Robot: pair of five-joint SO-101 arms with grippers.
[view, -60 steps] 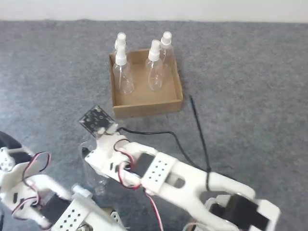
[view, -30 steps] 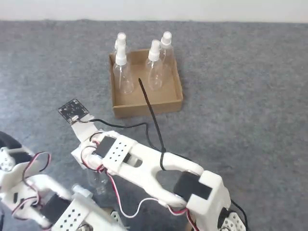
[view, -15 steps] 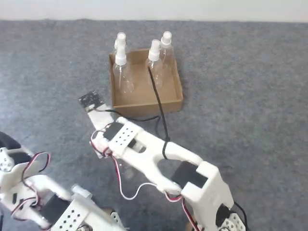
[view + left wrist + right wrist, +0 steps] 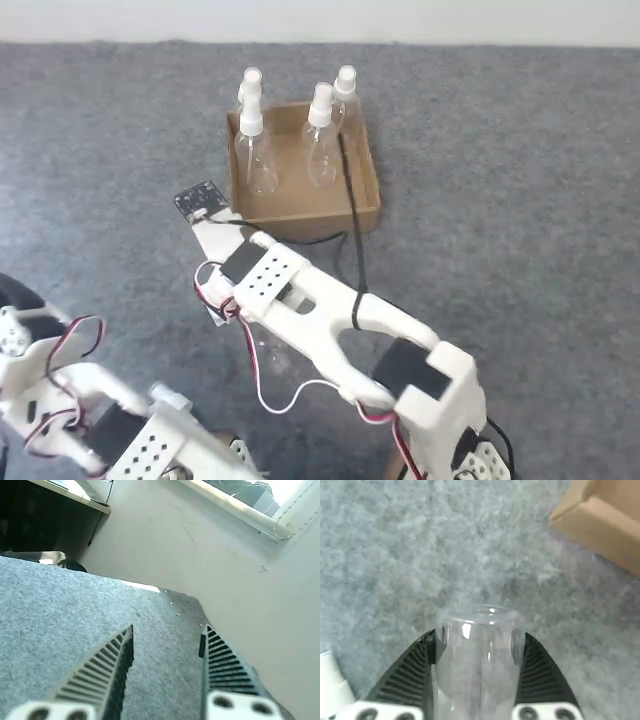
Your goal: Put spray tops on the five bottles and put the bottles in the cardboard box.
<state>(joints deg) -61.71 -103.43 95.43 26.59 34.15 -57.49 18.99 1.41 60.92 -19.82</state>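
Status: four topped bottles stand upright inside the cardboard box, two on the left and two on the right, so the middle strip of the floor is bare. The fifth bottle, clear plastic, is clamped between the jaws of the right end effector, one jaw on each side of its body. Its round end points away from the wrist camera, over the grey table. A corner of the box shows just beyond it, so the bottle is near the box and not yet inside. I cannot tell whether this bottle carries a spray top, nor whether it is lifted or resting on the table. In the high view the right arm runs from 5 o'clock up to the box's 7 o'clock corner. The left end effector is released, jaws spread with nothing between them, facing bare table and a wall. Judgement: the last bottle is in hand, either awaiting its top or on its way in. The next move needs the top confirmed on. It then needs enough lift to clear the near wall and a drop into the bare middle strip without knocking the standing four.
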